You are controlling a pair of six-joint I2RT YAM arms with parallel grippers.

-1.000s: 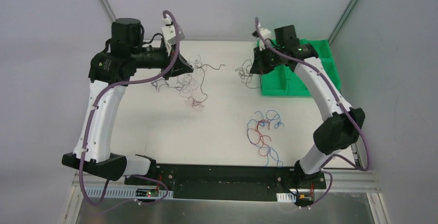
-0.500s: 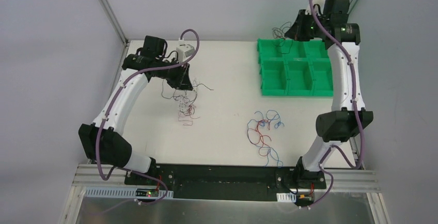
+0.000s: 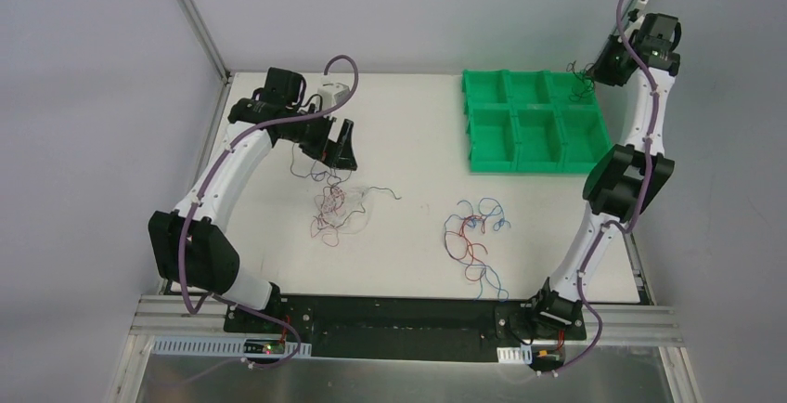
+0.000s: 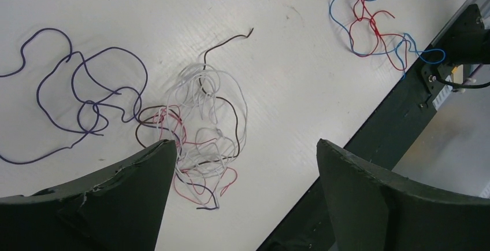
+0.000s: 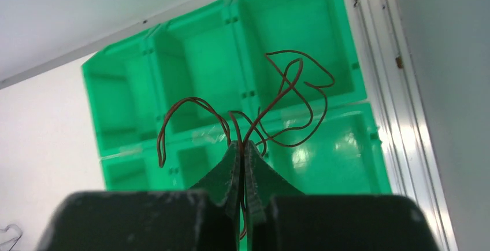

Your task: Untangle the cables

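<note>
A bunch of thin white, red, brown and purple cables (image 3: pixel 331 210) (image 4: pixel 202 124) lies loose on the white table. My left gripper (image 3: pixel 340 149) (image 4: pixel 245 144) hovers well above it, open wide, with nothing between its fingers. A purple cable (image 4: pixel 86 95) trails off to one side of that bunch. A separate red and blue tangle (image 3: pixel 473 236) (image 4: pixel 372 25) lies near the table's front edge, right of the middle. My right gripper (image 3: pixel 601 64) (image 5: pixel 242 146) is shut on a few curly brown cables (image 5: pixel 289 89), held in the air over the back right of the green tray.
The green tray (image 3: pixel 515 106) (image 5: pixel 190 60) of several compartments stands at the back right. The black base rail (image 3: pixel 399 315) (image 4: pixel 404 100) runs along the near edge. Metal frame posts stand at the back corners.
My left gripper has opened and the mixed bunch has dropped onto the table, spreading nearer. The right arm has swung right along the tray's back, carrying the brown cables.
</note>
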